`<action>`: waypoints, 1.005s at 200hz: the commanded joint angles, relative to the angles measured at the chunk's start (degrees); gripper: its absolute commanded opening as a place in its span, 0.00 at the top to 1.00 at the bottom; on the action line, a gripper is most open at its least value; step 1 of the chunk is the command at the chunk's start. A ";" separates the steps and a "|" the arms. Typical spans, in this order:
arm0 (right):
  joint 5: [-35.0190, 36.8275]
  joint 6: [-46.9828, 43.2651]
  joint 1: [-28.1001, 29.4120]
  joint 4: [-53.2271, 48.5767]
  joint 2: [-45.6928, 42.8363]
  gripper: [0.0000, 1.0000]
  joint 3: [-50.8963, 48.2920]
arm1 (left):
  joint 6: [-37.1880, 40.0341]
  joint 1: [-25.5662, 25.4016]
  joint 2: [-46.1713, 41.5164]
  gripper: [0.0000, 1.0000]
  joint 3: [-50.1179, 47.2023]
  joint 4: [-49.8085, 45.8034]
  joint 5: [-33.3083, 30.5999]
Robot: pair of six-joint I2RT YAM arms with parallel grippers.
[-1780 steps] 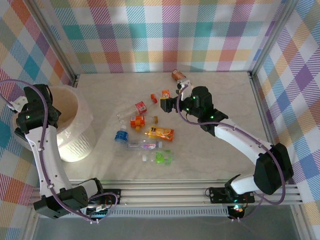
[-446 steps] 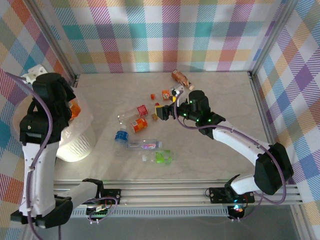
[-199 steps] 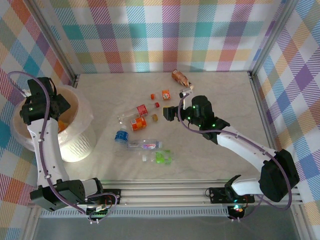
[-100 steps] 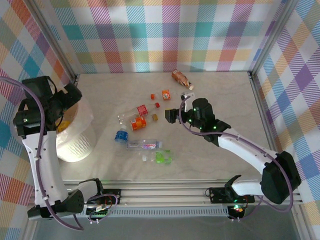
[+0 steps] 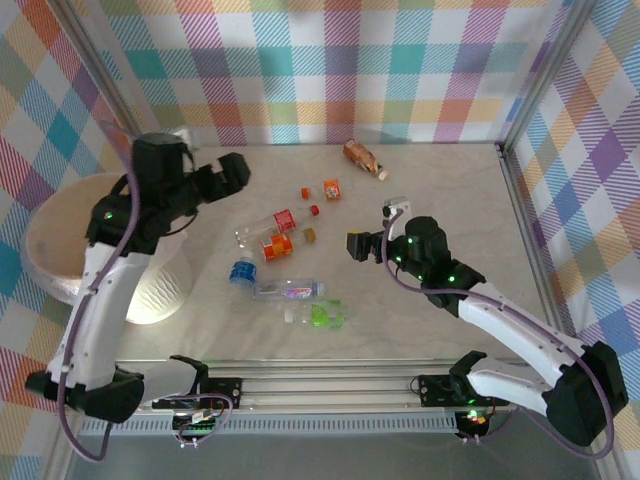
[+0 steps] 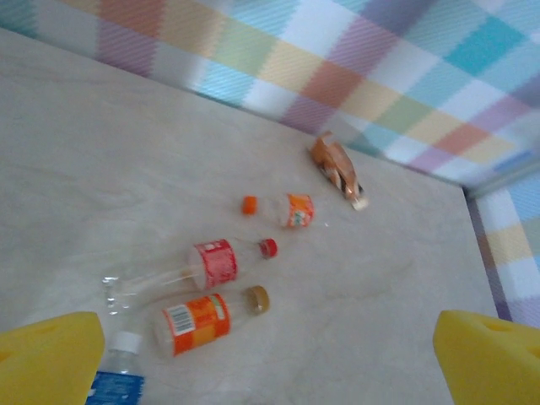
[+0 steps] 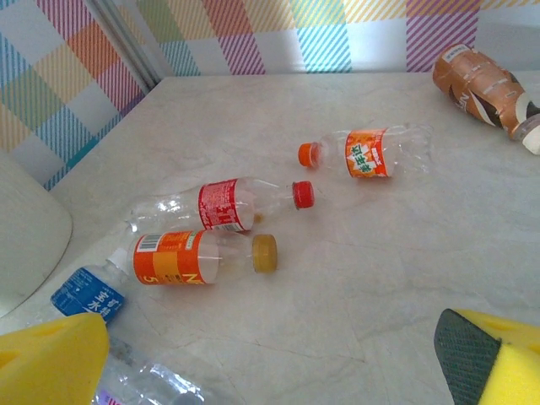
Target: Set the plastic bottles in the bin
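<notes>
Several plastic bottles lie mid-table: a brown one [image 5: 362, 156], a small orange-labelled one [image 5: 330, 188], a red-labelled one [image 5: 280, 220], an orange-labelled one [image 5: 277, 245], a blue-labelled one [image 5: 241, 272], a clear one [image 5: 288, 290] and a green one [image 5: 322, 315]. The white bin [image 5: 55, 255] stands at the left, partly behind my left arm. My left gripper [image 5: 235, 172] hangs open and empty up-left of the bottles, looking down on the red-labelled [image 6: 211, 263] and orange-labelled [image 6: 198, 321] ones. My right gripper [image 5: 360, 245] is open and empty to their right, facing the orange-labelled bottle [image 7: 177, 257].
Checked walls close off the back and both sides. A metal rail runs along the near edge [image 5: 330, 385]. The bin's wall [image 7: 25, 228] shows at the left of the right wrist view. Bare table lies right of the bottles.
My left arm has swung from over the bin rightward out above the table, its jaws staying fully open. My right gripper has drawn back a little toward the near right.
</notes>
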 commanded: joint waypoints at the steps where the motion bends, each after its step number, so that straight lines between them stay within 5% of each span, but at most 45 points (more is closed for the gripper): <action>1: 0.64 0.99 0.00 -2.87 -2.90 0.00 -1.43 | -0.64 -5.22 5.06 0.00 0.88 1.00 -3.52; 71: 3.27 3.52 -0.01 -4.96 -10.44 0.00 -7.98 | -3.12 -9.59 15.88 0.00 -8.73 -12.44 -15.11; 143: 4.08 3.01 0.03 -4.53 -9.99 0.00 -8.04 | 2.74 -3.02 20.26 0.03 -26.38 -6.16 -4.37; 201: 3.27 2.91 -0.01 -3.99 -7.43 0.00 -6.48 | 4.61 1.34 24.91 0.11 -32.06 2.45 -5.96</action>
